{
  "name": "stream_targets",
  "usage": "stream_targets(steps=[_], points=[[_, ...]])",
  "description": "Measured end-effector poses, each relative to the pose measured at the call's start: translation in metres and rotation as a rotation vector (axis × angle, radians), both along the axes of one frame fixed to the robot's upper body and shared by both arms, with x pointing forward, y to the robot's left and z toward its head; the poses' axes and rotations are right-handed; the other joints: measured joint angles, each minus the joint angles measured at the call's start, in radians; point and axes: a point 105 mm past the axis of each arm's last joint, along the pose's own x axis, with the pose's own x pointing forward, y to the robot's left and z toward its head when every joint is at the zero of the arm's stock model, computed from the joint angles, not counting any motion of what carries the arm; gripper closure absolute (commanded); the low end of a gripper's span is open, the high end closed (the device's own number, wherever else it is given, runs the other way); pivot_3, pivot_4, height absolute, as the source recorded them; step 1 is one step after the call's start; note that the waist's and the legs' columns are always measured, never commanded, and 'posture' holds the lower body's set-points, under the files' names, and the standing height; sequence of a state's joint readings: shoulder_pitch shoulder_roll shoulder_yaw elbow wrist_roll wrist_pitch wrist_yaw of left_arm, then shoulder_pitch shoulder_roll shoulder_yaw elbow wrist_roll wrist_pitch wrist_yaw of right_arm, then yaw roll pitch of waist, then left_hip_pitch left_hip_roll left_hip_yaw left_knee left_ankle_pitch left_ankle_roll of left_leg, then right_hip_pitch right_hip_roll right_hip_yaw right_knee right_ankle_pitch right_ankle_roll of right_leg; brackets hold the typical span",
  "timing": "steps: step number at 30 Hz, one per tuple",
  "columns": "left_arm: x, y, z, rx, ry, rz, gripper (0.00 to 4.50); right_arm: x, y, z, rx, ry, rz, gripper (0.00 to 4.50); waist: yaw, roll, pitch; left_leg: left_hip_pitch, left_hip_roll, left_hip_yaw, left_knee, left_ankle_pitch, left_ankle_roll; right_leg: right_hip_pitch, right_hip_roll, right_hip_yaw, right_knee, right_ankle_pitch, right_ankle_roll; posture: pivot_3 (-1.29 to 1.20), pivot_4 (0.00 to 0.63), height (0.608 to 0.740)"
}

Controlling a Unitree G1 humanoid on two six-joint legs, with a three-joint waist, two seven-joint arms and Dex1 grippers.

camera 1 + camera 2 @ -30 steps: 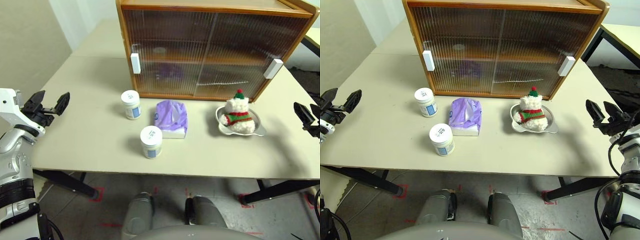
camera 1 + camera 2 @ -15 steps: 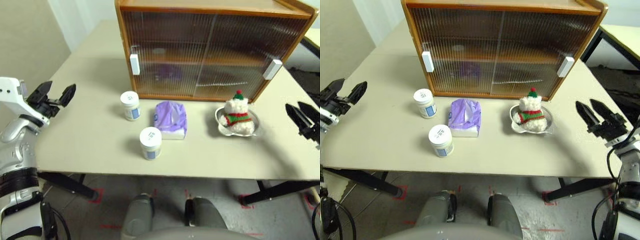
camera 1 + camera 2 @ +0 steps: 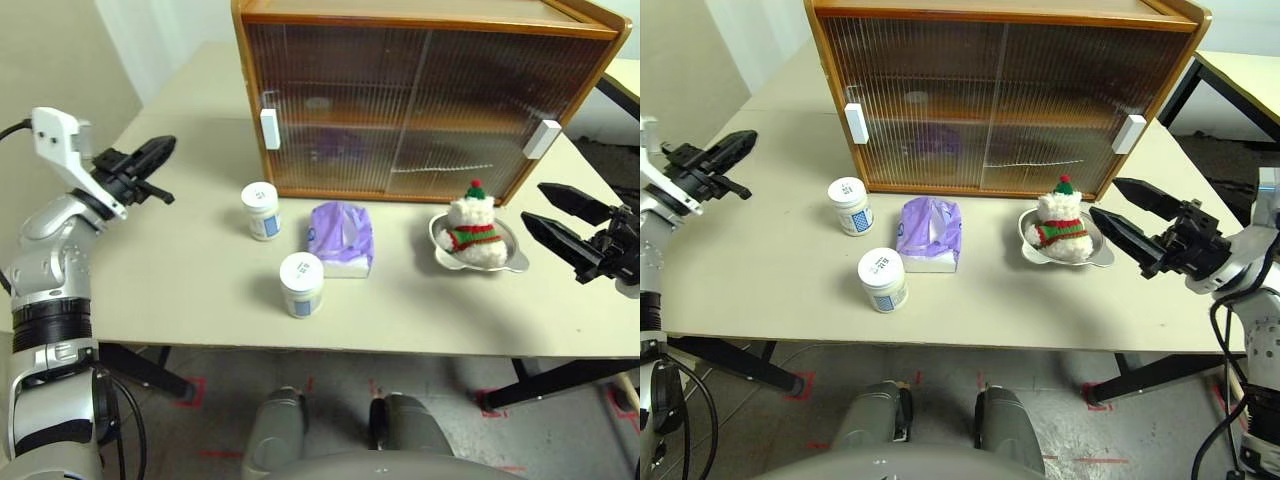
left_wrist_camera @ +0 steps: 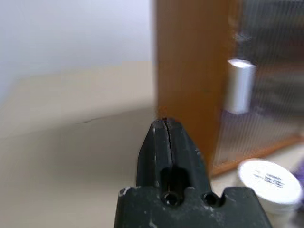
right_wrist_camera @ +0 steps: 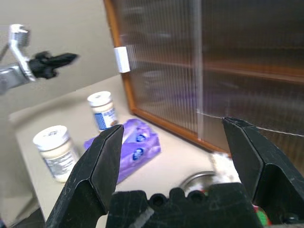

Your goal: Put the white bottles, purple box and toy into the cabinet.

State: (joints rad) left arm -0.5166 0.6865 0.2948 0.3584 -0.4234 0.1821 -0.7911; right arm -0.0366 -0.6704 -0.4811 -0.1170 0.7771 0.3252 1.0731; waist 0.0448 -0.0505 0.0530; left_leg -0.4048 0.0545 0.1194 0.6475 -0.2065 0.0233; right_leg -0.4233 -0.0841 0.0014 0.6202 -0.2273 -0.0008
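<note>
1. The left hand (image 3: 160,150) hovers clenched and empty over the surface (image 3: 180,270), left of the closed cabinet (image 3: 420,90).
2. The right hand (image 3: 1122,208) hangs with fingers spread, empty, just right of the toy (image 3: 474,235), which sits in a metal dish (image 3: 515,262).
3. Two white bottles (image 3: 261,209) (image 3: 302,283) stand beside the purple box (image 3: 342,237) before the cabinet.

Even, soft indoor light falls from above, leaving the table (image 3: 180,270) bright and free of glare. Faint shadows sit beside the white bottles (image 3: 262,209) and under the cabinet (image 3: 420,95), whose interior reads dark behind the ribbed doors. Both wrist views are blurred, and the head views bend slightly at their edges.
</note>
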Motion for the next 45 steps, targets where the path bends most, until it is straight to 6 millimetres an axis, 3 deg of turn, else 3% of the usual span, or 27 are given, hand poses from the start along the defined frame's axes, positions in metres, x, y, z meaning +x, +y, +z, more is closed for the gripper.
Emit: stream_targets(steps=[7,17,24,32,45], points=[[0.019,-0.04,0.006,0.062,-0.01,-0.067,4.46,0.008,0.028,0.002,0.033,-0.026,0.087,0.0,0.001,-0.002,0.002,-0.001,-0.004,-0.001,0.0,0.0,0.0,0.0,0.001,0.0,0.0,0.0,0.0,0.12,0.033,0.74],[0.029,-0.052,0.006,0.061,0.004,-0.039,4.46,0.011,0.067,-0.004,0.046,-0.049,0.201,0.0,0.001,-0.002,0.003,-0.001,-0.004,-0.001,0.0,0.0,0.0,0.0,0.001,0.0,0.0,0.0,0.001,0.1,0.031,0.74],[0.036,-0.064,0.01,0.051,-0.02,-0.037,4.46,0.011,0.076,-0.003,0.069,-0.08,0.221,0.0,0.002,-0.002,0.002,-0.001,-0.005,-0.001,0.001,0.0,0.0,0.0,0.001,0.0,0.0,0.0,0.001,0.1,0.031,0.74],[0.048,-0.08,0.0,0.066,0.0,-0.052,4.46,0.014,0.089,-0.002,0.069,-0.1,0.245,0.0,0.001,-0.002,0.003,-0.001,-0.005,-0.001,0.001,0.0,0.0,0.0,0.001,0.0,0.001,0.001,0.002,0.09,0.032,0.74],[0.059,-0.079,-0.005,0.065,0.004,-0.059,4.46,0.01,0.088,-0.007,0.06,-0.091,0.232,0.0,-0.004,-0.002,0.003,-0.001,-0.005,-0.001,0.001,0.0,0.0,0.0,0.001,0.0,0.001,0.0,0.002,0.06,0.035,0.74]])
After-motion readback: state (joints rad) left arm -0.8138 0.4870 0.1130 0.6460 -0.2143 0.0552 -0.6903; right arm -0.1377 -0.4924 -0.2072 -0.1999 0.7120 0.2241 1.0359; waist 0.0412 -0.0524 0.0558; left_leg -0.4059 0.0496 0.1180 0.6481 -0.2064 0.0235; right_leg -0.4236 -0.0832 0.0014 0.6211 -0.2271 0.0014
